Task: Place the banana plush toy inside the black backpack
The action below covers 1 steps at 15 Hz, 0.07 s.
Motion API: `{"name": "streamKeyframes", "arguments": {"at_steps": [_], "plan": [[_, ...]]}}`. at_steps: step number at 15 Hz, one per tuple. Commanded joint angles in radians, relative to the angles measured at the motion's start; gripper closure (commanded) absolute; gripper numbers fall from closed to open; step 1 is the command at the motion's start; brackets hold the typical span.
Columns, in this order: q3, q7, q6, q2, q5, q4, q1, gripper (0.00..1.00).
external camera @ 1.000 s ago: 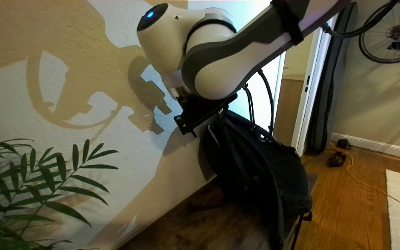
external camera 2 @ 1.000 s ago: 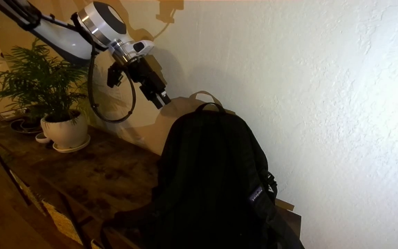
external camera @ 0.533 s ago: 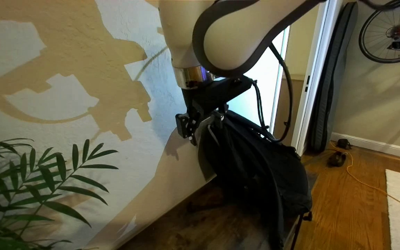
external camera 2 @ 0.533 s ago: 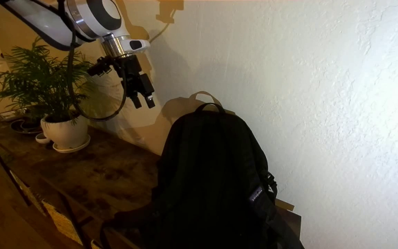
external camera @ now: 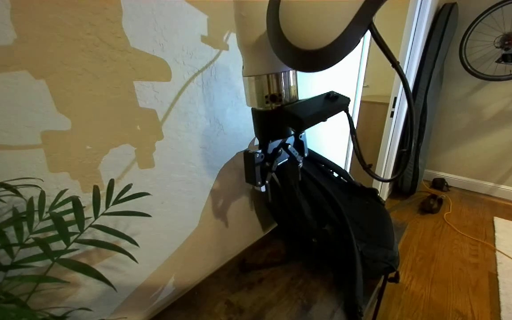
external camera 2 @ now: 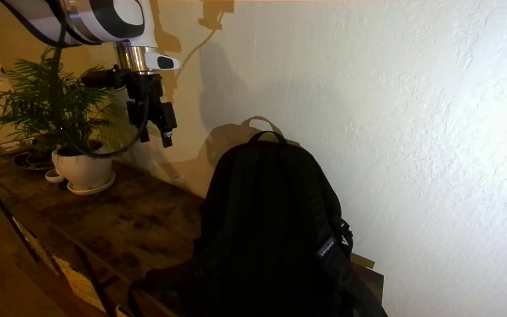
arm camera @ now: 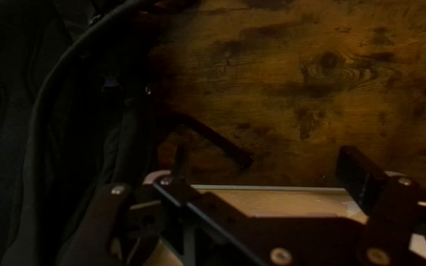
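The brown table [external camera 2: 126, 213] carries backpack [external camera 2: 271, 229] and potted plant [external camera 2: 81, 118].

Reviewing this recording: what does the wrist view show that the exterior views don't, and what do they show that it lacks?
Only the wrist view brings out the rings of a wood knot, seen from above.

Only the exterior views show the Panda arm and a leafy plant, in both; also a bicycle wheel and a fabric grab loop, each in an exterior view.

Shared: the black backpack, the wooden tabletop, the wall and the open jaws, with nothing visible between them. No banana plush shows in any view.
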State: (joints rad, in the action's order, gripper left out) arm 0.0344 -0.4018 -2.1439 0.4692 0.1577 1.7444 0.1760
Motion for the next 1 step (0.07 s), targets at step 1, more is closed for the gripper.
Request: {"name": "streamKeyframes", "arguments": {"at_steps": [1], "plan": [[-0.01,0.007,0.002,-0.001,-0.007,0.001,0.009,0.0]]}}
